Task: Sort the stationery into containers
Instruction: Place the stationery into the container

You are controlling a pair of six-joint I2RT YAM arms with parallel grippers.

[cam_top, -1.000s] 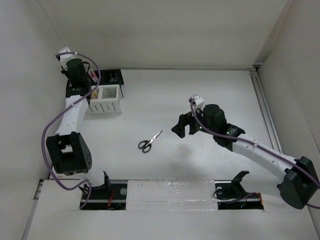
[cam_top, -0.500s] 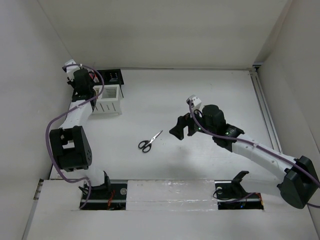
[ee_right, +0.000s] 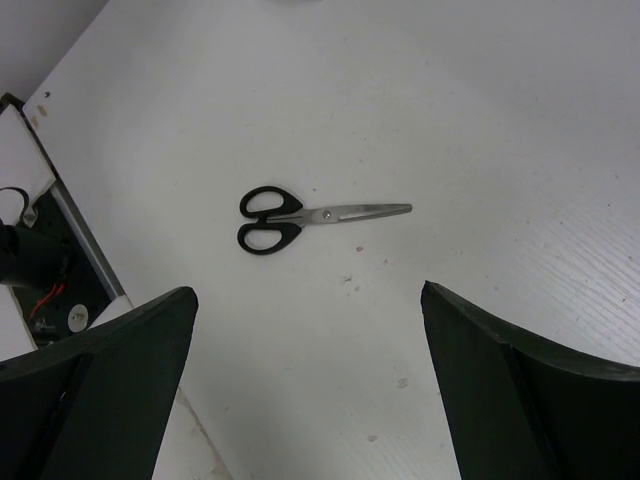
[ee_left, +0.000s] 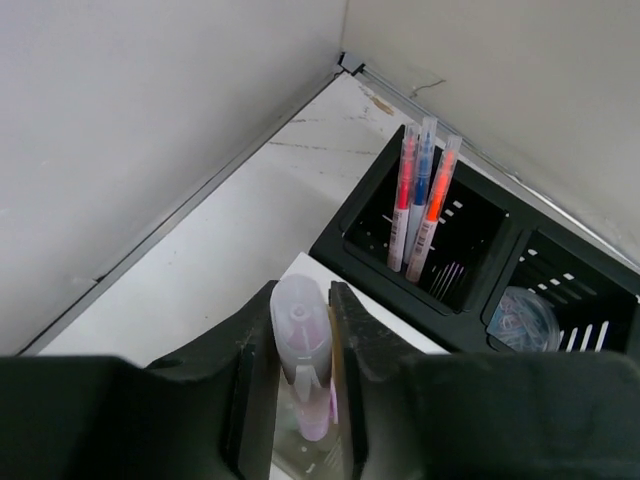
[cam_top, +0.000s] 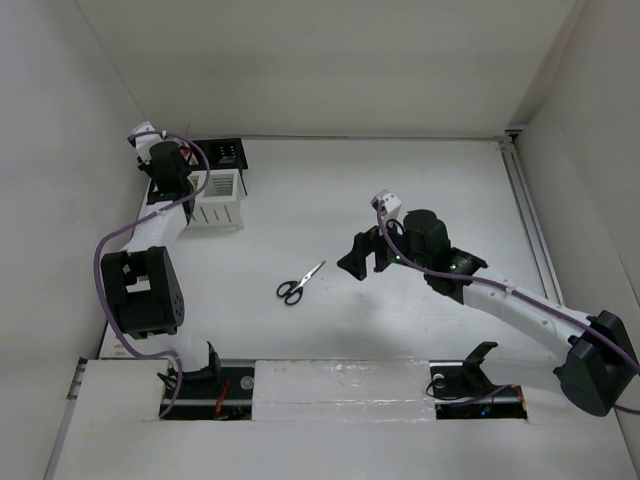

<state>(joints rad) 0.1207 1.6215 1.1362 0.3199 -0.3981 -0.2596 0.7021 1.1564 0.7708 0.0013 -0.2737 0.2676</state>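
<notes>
Across the top view, a white counter fills the floor of a pale, bare-walled booth. A grey rail runs along the edge at 3 o'clock. Some scuffs and specks mark the surface.

Both containers sit in the corner at 10 o'clock. The white organizer has its slatted front toward me, and the black mesh holder is just behind it at 12. From my left wrist I see three thin pens, red, blue and orange, standing upright in one mesh cell. The clear round tub is in the next cell, at 3 o'clock.

My left tool is pinched nearly closed on a pink marker, clear cap upward, over the white organizer's corner.

My right tool has its jaws spread as wide as they go and holds nothing. It hangs above the counter at 3 o'clock of the black-handled scissors. The scissors lie flat near counter centre, handles to 7 and blades to 1, apart from everything else.

Against a second ago, my left wrist has come down toward the white organizer. My right tool has crept slightly toward 9, nearer the scissors. The scissors have not shifted.
</notes>
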